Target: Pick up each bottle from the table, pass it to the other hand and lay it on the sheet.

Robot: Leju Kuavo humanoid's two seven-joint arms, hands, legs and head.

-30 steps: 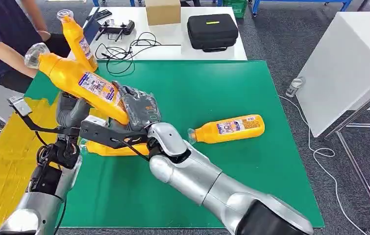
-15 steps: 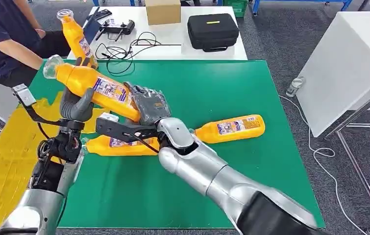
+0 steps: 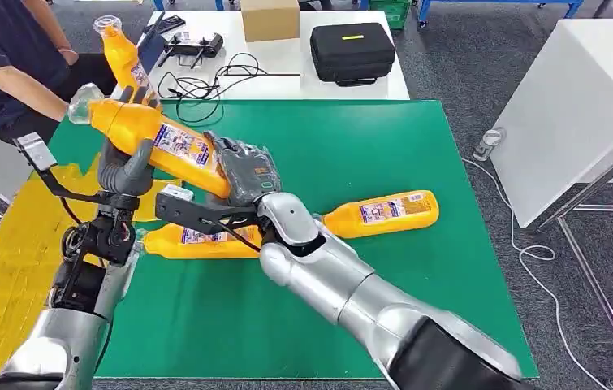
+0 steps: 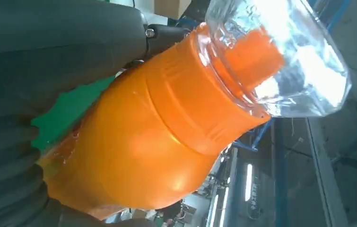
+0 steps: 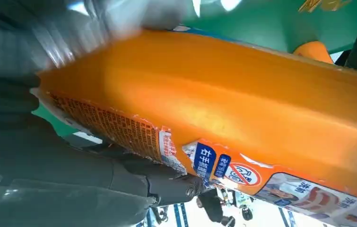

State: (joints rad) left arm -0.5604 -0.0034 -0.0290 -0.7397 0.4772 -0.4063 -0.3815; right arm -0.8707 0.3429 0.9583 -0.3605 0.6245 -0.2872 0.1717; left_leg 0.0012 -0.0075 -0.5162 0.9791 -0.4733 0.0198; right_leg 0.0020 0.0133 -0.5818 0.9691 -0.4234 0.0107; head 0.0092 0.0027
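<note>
Here, a smooth orange plastic bottle [image 3: 157, 140] with a clear, shiny cap and a paper label is up in the air over the green table [image 3: 351, 146]. It is tilted, with the cap end high and toward the robot's left. Both hands are at it. The left hand [image 3: 128, 166] has its grey fingers open around the part near the neck. The right hand [image 3: 246, 172] grips the flat bottom end. In the left wrist view the bottle [image 4: 167, 127] looks round and glossy, with small ridges under the cap.

Two more orange bottles lie flat on the green top. One bottle [image 3: 193, 242] is just under the right arm. The other bottle [image 3: 380, 213] lies further to the right. A fourth orange bottle [image 3: 124, 55] is upright behind the left hand.

A crinkly yellow sheet [image 3: 10, 260] lies on the left part of the green table. A person's arm [image 3: 23, 81] is near the far left corner. On the white table [image 3: 287, 81] behind sit a black case [image 3: 351, 50], a cardboard box [image 3: 269, 18] and black cables [image 3: 222, 77].
</note>
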